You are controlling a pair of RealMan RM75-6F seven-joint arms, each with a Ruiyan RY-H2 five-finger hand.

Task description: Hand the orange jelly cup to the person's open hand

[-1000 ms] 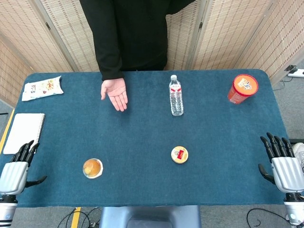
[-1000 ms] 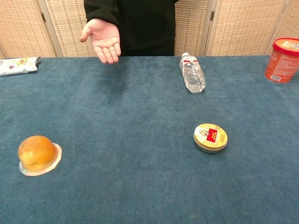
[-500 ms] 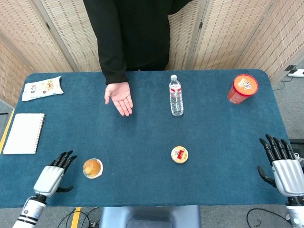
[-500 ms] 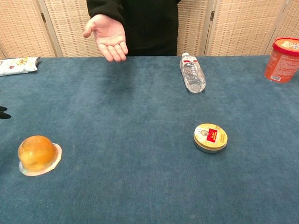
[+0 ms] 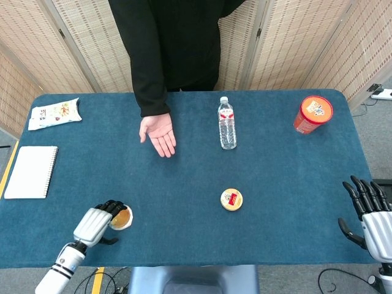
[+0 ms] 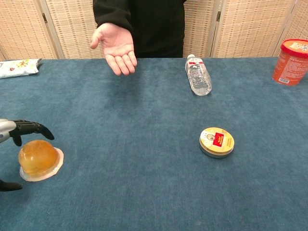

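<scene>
The left hand [image 5: 98, 222] has slid in from the tabletop's [image 5: 288, 177] near-left edge to the orange jelly cup [image 6: 37, 159]. Its fingers [image 6: 30, 128] arch over the glossy dome, seemingly not yet gripping; the head view hides that gap. The right hand [image 5: 371, 220] idles spread. Bare blue cloth runs to the person's open hand [image 6: 116, 48].

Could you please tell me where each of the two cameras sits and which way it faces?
Head view: high above the near table edge, looking down; shows left hand at the orange jelly cup and right hand.
Chest view: low, facing across the table; only the left hand's fingers show.
Shared: cup, person's open hand, water bottle.
</scene>
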